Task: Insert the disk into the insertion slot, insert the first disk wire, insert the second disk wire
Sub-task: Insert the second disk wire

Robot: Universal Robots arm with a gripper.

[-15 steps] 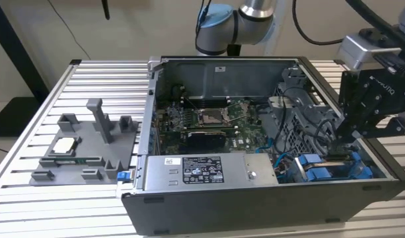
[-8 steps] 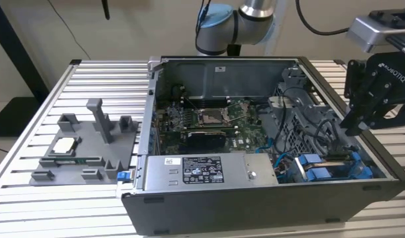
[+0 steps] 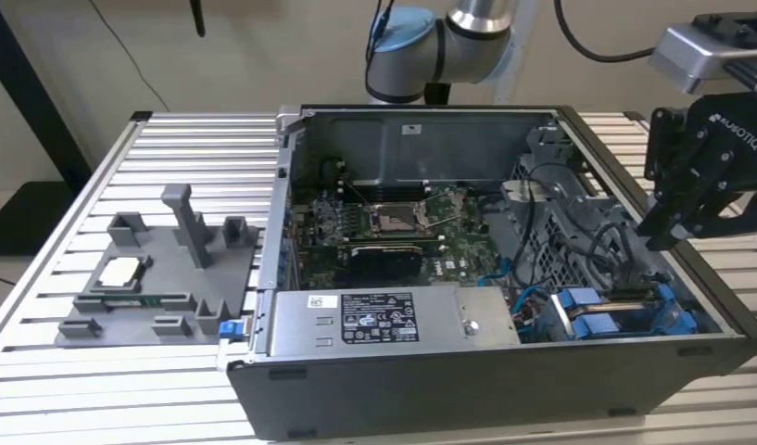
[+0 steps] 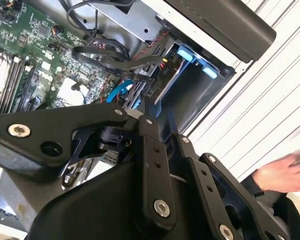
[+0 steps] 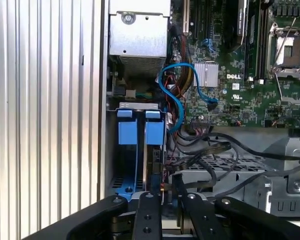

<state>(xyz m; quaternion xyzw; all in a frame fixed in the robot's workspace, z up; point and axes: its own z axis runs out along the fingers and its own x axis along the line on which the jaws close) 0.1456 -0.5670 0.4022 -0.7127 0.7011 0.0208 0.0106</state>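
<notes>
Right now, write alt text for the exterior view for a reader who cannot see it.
An open grey metal computer case lies on a ribbed metal table, showing a green motherboard, a silver labelled power-supply box and blue-railed drive bays. The black robot gripper hovers over the case's right edge in this view. A grey plastic fixture tray sits left of the case.

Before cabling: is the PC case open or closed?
Open: in the exterior view the case has its upward side uncovered, leaving the motherboard exposed.
</notes>
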